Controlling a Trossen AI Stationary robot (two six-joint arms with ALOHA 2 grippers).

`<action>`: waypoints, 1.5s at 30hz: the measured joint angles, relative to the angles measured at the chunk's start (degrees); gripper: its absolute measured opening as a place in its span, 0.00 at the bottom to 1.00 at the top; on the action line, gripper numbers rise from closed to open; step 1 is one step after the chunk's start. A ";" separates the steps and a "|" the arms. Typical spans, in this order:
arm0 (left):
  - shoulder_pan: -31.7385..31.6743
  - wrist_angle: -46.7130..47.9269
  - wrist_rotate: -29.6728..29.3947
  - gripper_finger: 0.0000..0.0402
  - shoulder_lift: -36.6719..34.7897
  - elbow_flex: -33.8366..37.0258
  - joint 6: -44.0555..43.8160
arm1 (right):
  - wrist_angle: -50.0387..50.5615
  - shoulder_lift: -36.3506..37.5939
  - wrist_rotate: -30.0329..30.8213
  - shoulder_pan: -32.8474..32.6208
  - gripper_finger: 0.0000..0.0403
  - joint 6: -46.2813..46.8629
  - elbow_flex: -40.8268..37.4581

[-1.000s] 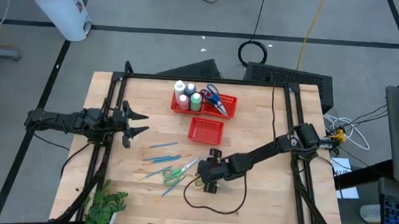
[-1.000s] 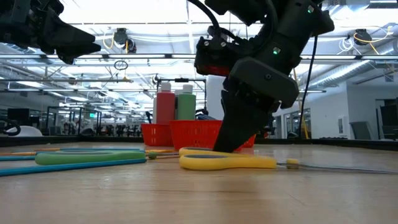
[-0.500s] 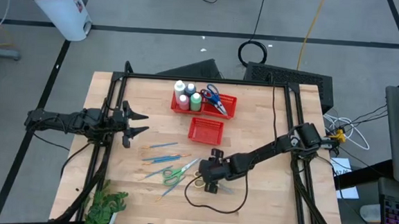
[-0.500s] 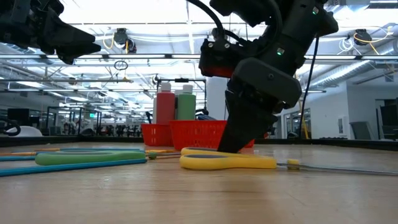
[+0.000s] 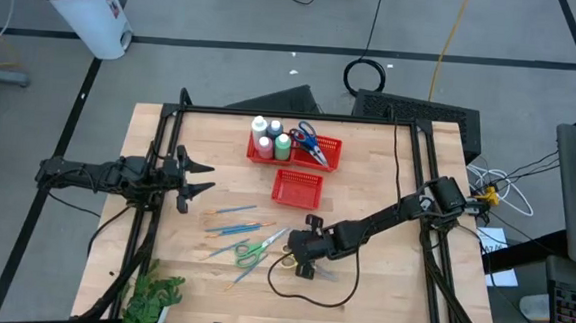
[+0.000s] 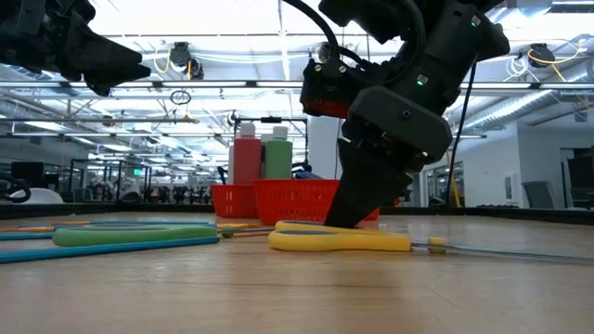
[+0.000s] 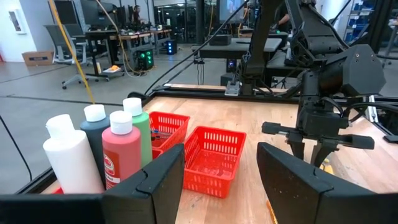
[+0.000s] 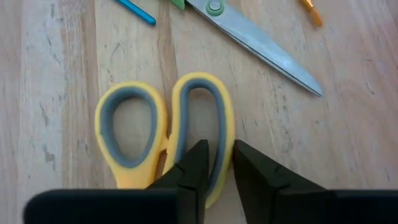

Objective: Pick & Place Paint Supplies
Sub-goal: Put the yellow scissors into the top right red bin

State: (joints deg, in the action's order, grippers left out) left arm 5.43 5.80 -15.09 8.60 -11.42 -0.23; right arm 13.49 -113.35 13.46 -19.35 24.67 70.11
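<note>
A: The right gripper is seen low on the table's near middle, and its fingers are nearly closed across one loop of the yellow-handled scissors. The outer side of that loop is pinched between them.

B: And the scissors themselves are still lying flat on the wooden table, by the low view. No lift is shown yet.

A: Agreed. The scissors are judged light but stiff: a hard plastic handle with a grey lining and metal blades. Little give is to be expected, so the grip can be firm.

B: The smooth handle rim may prove slippery, though. With only one loop held, the blades could well swing down or pivot once the scissors are raised.

A: A hold nearer the pivot would be steadier, but the loop offers the only raised edge for narrow fingers.

B: The green-handled scissors and the thin blue brushes are left on the table just to the left of it, untouched.

A: The red mesh baskets are found farther back, the rear one already holding the white-capped bottles.

B: The left gripper is parked at the table's left edge, its fingers held partly apart with nothing between them.
</note>
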 joint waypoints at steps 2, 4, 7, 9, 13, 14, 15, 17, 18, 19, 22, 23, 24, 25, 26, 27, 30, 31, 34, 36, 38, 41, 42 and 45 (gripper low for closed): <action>0.02 0.00 0.00 0.52 0.02 0.00 0.00 | -0.06 -0.01 -0.03 0.01 0.10 -0.24 0.00; 0.00 0.00 0.00 0.52 0.02 0.00 0.00 | -0.03 -0.04 -0.13 0.14 0.07 -0.35 -0.02; 0.00 0.00 0.00 0.52 0.01 0.00 0.00 | -0.03 0.00 -0.18 0.22 0.04 -1.28 -0.04; 0.01 0.00 0.00 0.52 0.01 0.00 0.00 | 0.01 0.41 -0.20 0.24 0.03 -1.78 -0.11; 0.00 0.00 0.00 0.52 0.02 0.00 0.00 | -0.47 1.84 -0.29 0.26 0.05 -1.83 -0.30; 0.00 0.00 0.00 0.52 0.01 0.00 0.00 | -0.38 2.36 -0.27 0.26 0.05 -1.85 -0.44; 0.00 0.00 0.00 0.52 0.02 0.00 0.00 | -1.14 2.91 -0.24 0.26 0.05 -1.85 -0.44; 0.00 0.02 0.00 0.52 0.00 0.00 0.00 | -1.88 4.24 0.03 0.22 0.05 -1.80 -0.31; 0.02 0.00 0.00 0.52 0.00 0.00 0.00 | -1.96 4.84 0.15 0.20 0.04 -1.82 -0.31; 0.00 0.02 0.00 0.52 0.02 0.00 0.00 | -2.25 5.36 0.17 0.18 0.04 -1.82 -0.31; 0.01 0.01 0.00 0.52 0.00 0.00 0.00 | -2.09 6.51 1.67 0.13 0.04 -1.86 -0.29; 0.00 0.07 0.01 0.52 0.01 0.00 0.00 | -2.12 6.92 2.32 0.15 0.04 -2.02 -0.28; 0.01 0.04 0.02 0.52 0.02 0.00 0.00 | -2.07 7.43 3.18 0.15 0.04 -2.64 -0.27; 0.02 0.02 0.00 0.52 0.00 0.00 0.00 | -1.80 8.07 3.64 0.15 0.04 -3.44 -0.32; 0.00 0.02 0.00 0.52 0.00 0.00 0.00 | -1.87 8.82 4.48 0.21 0.04 -4.36 -0.62; 0.00 0.04 0.00 0.52 0.02 0.00 0.00 | -2.04 9.50 4.81 0.49 0.04 -5.25 -1.05; 0.02 0.03 0.00 0.52 0.00 0.00 0.00 | -1.86 12.78 6.73 1.79 0.04 -6.08 -3.81; 0.00 0.02 0.00 0.52 0.00 0.00 0.00 | -1.70 14.23 7.67 2.45 0.04 -6.15 -5.06; 0.00 0.02 0.00 0.52 0.00 0.00 0.00 | -3.06 20.44 10.07 4.96 0.04 -8.12 -9.66; 0.01 0.02 0.00 0.52 0.01 0.00 0.00 | -6.21 25.09 10.74 6.86 0.04 -10.70 -13.31; 0.00 0.02 0.00 0.52 0.00 0.00 0.00 | -11.65 29.82 10.32 9.20 0.04 -13.73 -17.51; 0.01 0.02 0.00 0.52 0.00 0.00 0.00 | -23.88 36.19 10.33 13.96 0.04 -18.03 -24.35; 0.00 0.02 0.00 0.52 0.02 0.00 0.00 | -28.07 37.87 10.30 15.72 0.04 -19.31 -26.54; 0.00 0.02 0.00 0.52 0.00 0.00 0.00 | -38.47 41.05 4.98 22.44 0.04 -21.56 -32.02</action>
State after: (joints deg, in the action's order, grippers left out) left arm 5.43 5.82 -15.09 8.60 -11.42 -0.23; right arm -24.99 -72.30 18.44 3.09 3.11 38.09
